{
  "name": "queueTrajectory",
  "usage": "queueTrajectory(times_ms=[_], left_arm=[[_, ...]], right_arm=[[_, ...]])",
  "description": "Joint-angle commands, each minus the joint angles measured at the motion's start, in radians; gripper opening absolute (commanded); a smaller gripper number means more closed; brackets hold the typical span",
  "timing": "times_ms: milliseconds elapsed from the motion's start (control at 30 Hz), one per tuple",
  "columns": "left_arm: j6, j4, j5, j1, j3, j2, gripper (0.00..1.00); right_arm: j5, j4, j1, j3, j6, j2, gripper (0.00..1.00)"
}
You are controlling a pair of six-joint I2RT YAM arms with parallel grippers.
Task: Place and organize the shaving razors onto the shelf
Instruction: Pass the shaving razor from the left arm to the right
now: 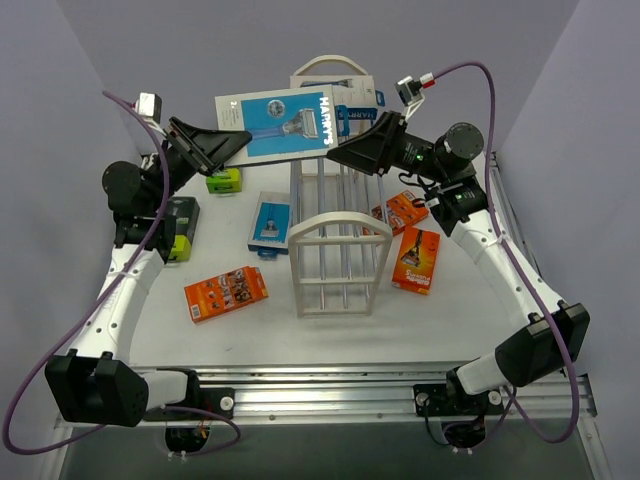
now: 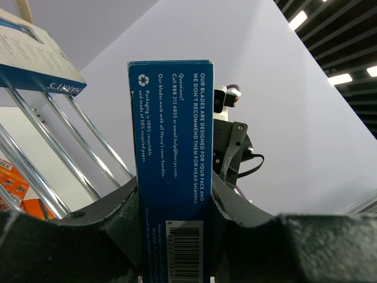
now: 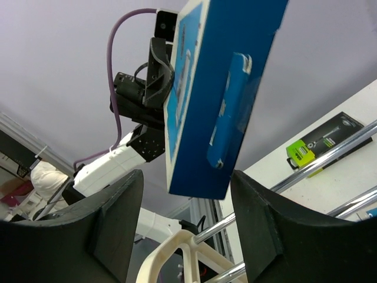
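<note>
A blue-and-white HARRY'S razor box (image 1: 278, 124) hangs above the far end of the cream-white shelf (image 1: 338, 236), with my left gripper (image 1: 236, 141) shut on its left end. The left wrist view shows both fingers pressed flat on the box's two broad faces. My right gripper (image 1: 338, 155) stands open at the box's right end. In the right wrist view the box's end (image 3: 224, 88) hangs just beyond the wide jaws, with a gap on the left only. A second HARRY'S box (image 1: 357, 99) lies on the shelf's top at the far end.
On the table lie a small HARRY'S box (image 1: 270, 222), three orange boxes (image 1: 225, 293) (image 1: 415, 260) (image 1: 400, 210), a black-and-lime box (image 1: 180, 228) and a lime box (image 1: 224, 180). Purple walls close in on both sides and at the back.
</note>
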Motion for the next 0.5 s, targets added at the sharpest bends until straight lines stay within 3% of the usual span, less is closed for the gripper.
queueTrajectory(times_ms=[0, 100, 300, 467], left_arm=[[0.023, 0.038, -0.037, -0.018, -0.009, -0.003, 0.02], [0.038, 0.028, -0.043, -0.027, -0.018, -0.001, 0.02], [0.05, 0.027, -0.05, -0.044, -0.024, 0.008, 0.02], [0.059, 0.021, -0.049, -0.047, -0.021, 0.013, 0.06]], right_arm=[[0.004, 0.119, 0.004, 0.009, 0.039, -0.017, 0.54], [0.004, 0.145, 0.004, 0.007, 0.053, -0.014, 0.49], [0.007, 0.139, 0.006, -0.004, 0.053, -0.021, 0.18], [0.027, 0.11, 0.003, -0.01, 0.042, -0.025, 0.02]])
